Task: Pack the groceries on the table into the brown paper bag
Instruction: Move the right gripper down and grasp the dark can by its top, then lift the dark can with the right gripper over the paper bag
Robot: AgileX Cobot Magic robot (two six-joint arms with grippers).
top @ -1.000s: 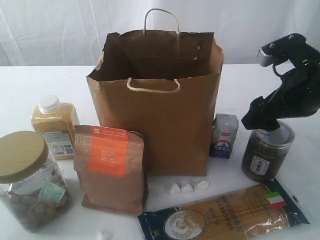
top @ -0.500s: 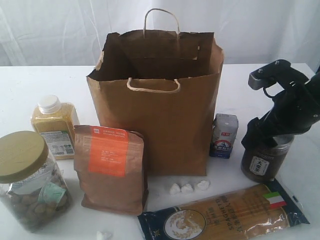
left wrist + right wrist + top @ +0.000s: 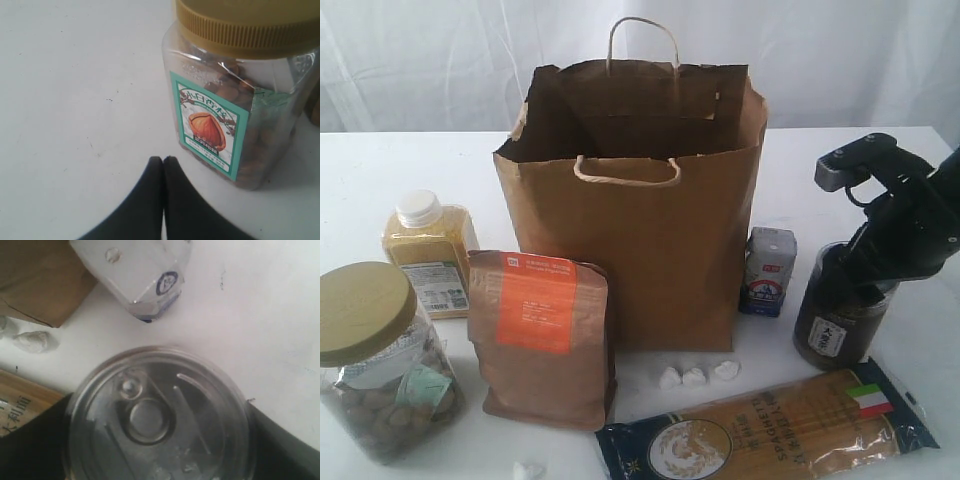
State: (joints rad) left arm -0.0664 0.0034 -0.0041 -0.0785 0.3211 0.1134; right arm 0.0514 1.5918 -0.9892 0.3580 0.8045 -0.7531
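The brown paper bag (image 3: 640, 250) stands open in the middle of the table (image 3: 380, 170). Left of it are the yellow bottle (image 3: 428, 250), the brown pouch (image 3: 540, 340) and the olive-lidded jar (image 3: 375, 360). The blue-white carton (image 3: 767, 272) stands at the bag's right. The spaghetti pack (image 3: 770, 430) lies in front. My right gripper (image 3: 865, 275) is down over the dark can (image 3: 835, 335), and its fingers (image 3: 282, 445) hug both sides of the clear lid (image 3: 160, 415). My left gripper (image 3: 162, 161) is shut and empty beside the jar (image 3: 235, 100).
Three white scraps (image 3: 695, 376) lie between the bag and the spaghetti pack, and another (image 3: 527, 470) sits at the front edge. The carton (image 3: 140, 275) and a bag corner (image 3: 35, 280) are close to the can. White curtains hang behind the table.
My right gripper has come down from above the can and now has its fingers around the top. The can has shifted slightly left and tilted.
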